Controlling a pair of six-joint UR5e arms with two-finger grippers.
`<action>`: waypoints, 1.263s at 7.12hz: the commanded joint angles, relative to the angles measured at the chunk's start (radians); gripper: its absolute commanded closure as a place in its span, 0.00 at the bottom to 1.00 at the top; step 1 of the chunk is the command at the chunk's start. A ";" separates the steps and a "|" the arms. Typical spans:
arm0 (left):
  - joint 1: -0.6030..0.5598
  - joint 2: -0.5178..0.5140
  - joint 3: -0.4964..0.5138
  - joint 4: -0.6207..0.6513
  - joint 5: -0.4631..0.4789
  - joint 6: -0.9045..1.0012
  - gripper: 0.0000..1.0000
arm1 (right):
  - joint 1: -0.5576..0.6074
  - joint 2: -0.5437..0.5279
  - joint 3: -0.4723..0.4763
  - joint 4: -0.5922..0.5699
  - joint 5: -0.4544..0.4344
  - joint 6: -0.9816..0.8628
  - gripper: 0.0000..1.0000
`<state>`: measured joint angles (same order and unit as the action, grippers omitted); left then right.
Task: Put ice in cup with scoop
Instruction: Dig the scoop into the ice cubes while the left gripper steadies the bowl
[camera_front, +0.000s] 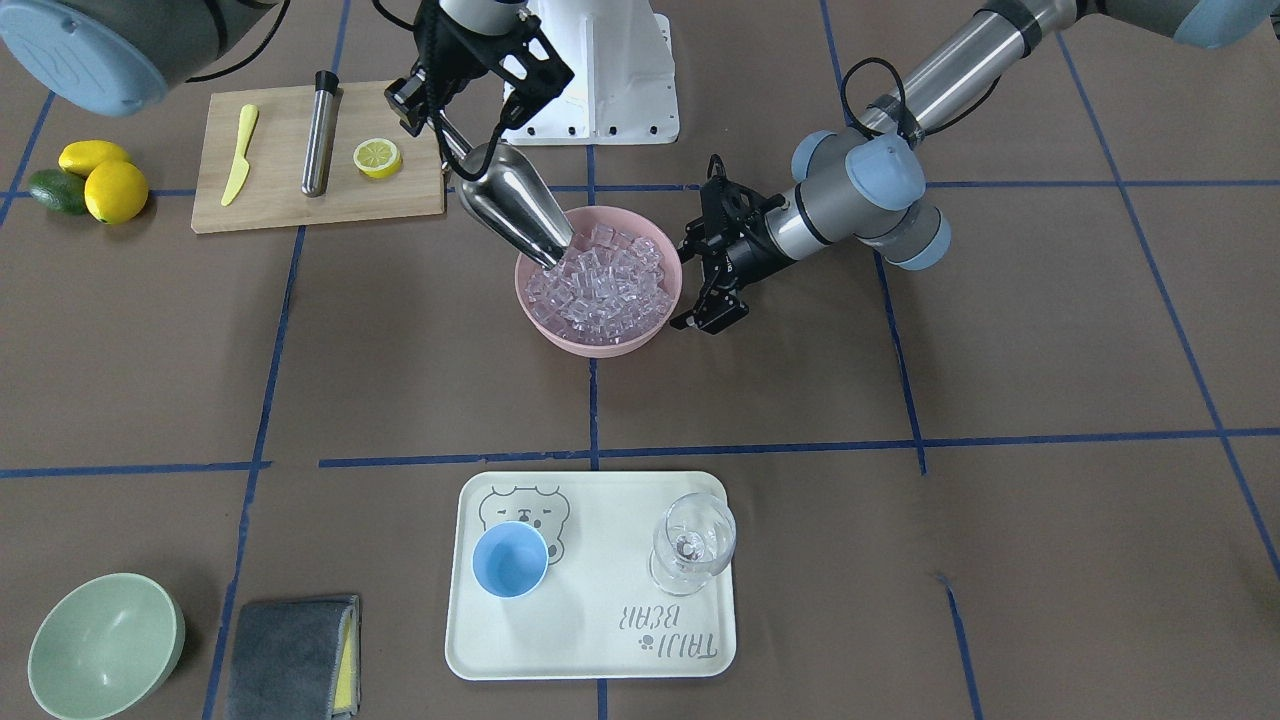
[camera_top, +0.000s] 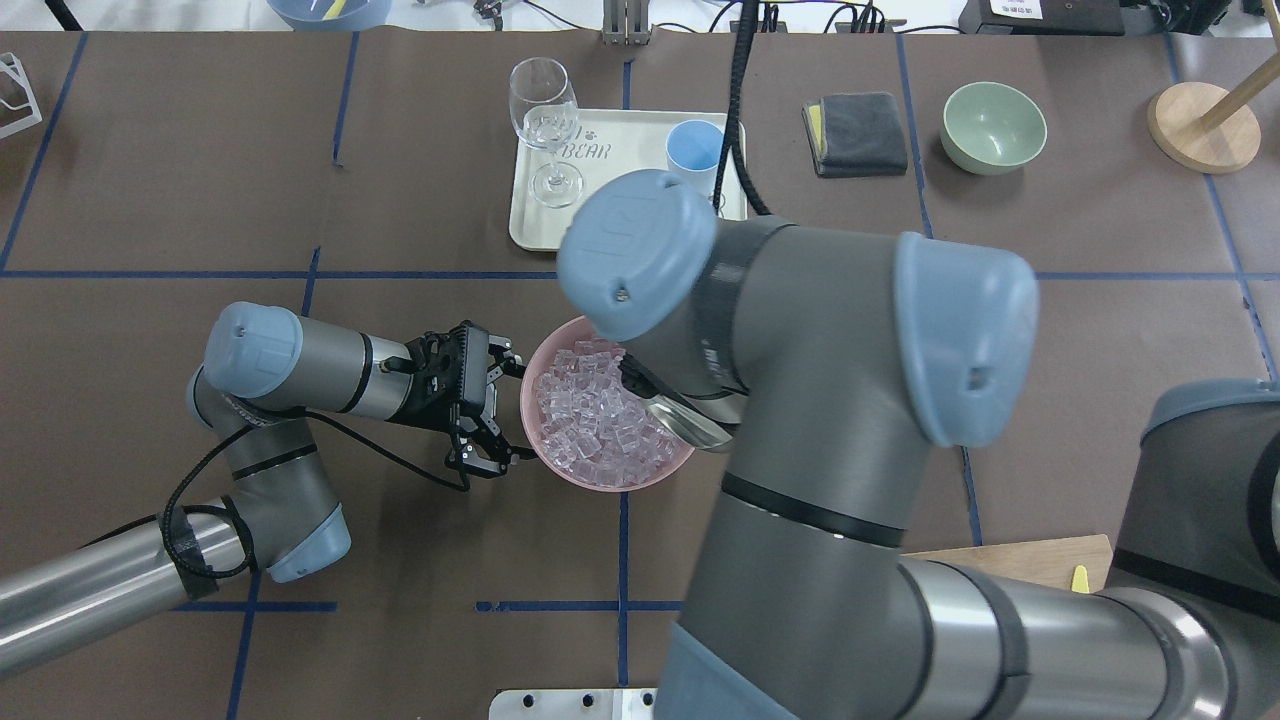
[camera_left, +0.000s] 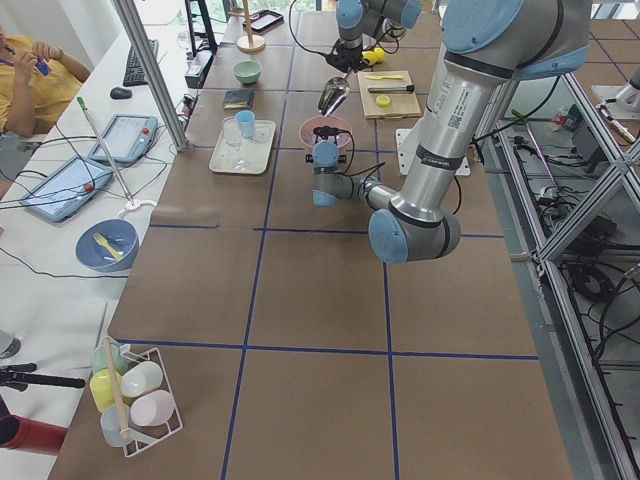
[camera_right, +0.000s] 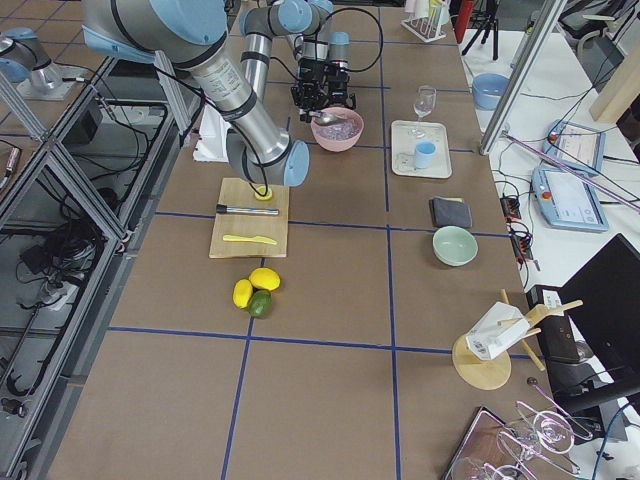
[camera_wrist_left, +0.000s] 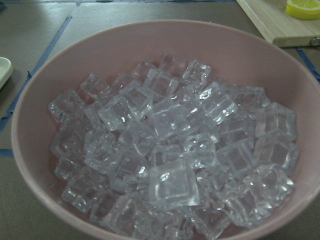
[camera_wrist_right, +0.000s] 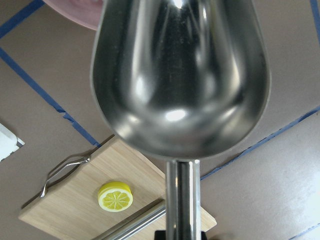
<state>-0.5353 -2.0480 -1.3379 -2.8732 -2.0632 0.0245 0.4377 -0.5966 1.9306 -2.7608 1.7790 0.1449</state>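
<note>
The right gripper (camera_front: 441, 122) is clamped on the handle of the shiny stainless-steel scoop (camera_front: 510, 205), whose tip hangs above the clear ice cubes (camera_front: 600, 280) heaped in the round pink bowl (camera_front: 598, 346). The left gripper (camera_front: 712, 272) hangs just beside that bowl's rim, fingers apart. The small light-blue cup (camera_front: 510, 560) stands on the cream tray (camera_front: 600, 560), well apart.

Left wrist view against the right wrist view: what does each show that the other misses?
Only the left wrist view shows the ice, heaped in the pink bowl. Only the right wrist view shows the scoop, close up, and a steel tube. Both catch the bowl, the wooden board and the lemon half.
</note>
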 joint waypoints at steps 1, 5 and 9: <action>0.001 0.000 0.002 0.000 0.000 0.000 0.00 | -0.019 0.107 -0.187 -0.034 0.002 -0.008 1.00; 0.000 -0.001 0.002 0.000 0.006 0.000 0.00 | -0.063 0.104 -0.205 -0.094 0.000 -0.008 1.00; 0.001 -0.001 0.002 0.000 0.006 0.000 0.00 | -0.073 0.118 -0.286 -0.085 -0.018 -0.008 1.00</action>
<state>-0.5351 -2.0482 -1.3361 -2.8738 -2.0571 0.0245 0.3673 -0.4862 1.6742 -2.8491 1.7693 0.1365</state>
